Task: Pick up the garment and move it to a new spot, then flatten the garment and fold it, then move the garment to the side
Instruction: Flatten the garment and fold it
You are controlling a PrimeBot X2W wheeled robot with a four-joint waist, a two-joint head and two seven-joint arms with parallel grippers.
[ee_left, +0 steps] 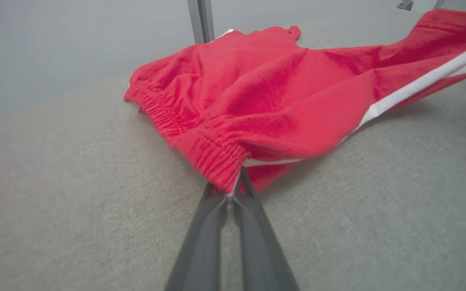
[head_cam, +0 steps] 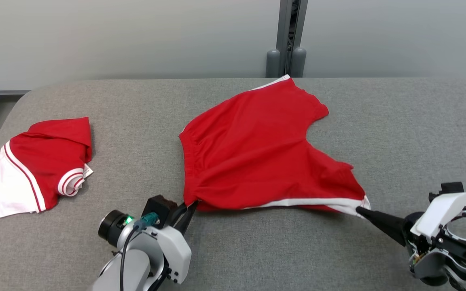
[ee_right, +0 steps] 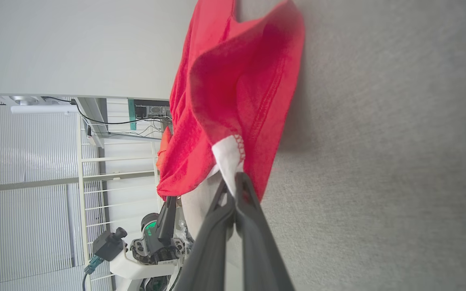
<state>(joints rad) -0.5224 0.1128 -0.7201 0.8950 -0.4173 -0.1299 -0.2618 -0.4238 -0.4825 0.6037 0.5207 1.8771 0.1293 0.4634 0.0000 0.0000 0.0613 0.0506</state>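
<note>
Right now the white-striped red knit shorts [head_cam: 257, 153] lie mid-table on the grey felt-covered tabletop [head_cam: 399, 133]. The far half is flat, and the near edge is raised off the surface and stretched between our two pincers. Our left gripper [head_cam: 192, 205] has its long dark fingers pressed together on the corner of the ruched elastic waistband [ee_left: 212, 155]; the wrist view shows cloth nipped right at the tips. Our right gripper [head_cam: 359, 209] is likewise closed tight, on the leg-hem corner where the white side stripe [ee_right: 227, 155] ends. Both hold the shorts, nothing else.

Handling, as we judge it: light, limp, no stiffness, so it sags and bunches wherever unsupported; folds gather near the left grip. The knit looks grippy enough, not slippery and not fragile, but a tip-only pinch on a thin hem could slip under a hard tug. The waistband is the thickest, safest place to take hold; stitched hem corners come second. Holding two corners of one long edge suits dragging and spreading flat; we'd hold that edge taut and low.

We read this as the move/flatten stage, no fold made yet. A folded red-and-white garment [head_cam: 43, 165] sits well apart at the table's left end, touching neither gripper.
</note>
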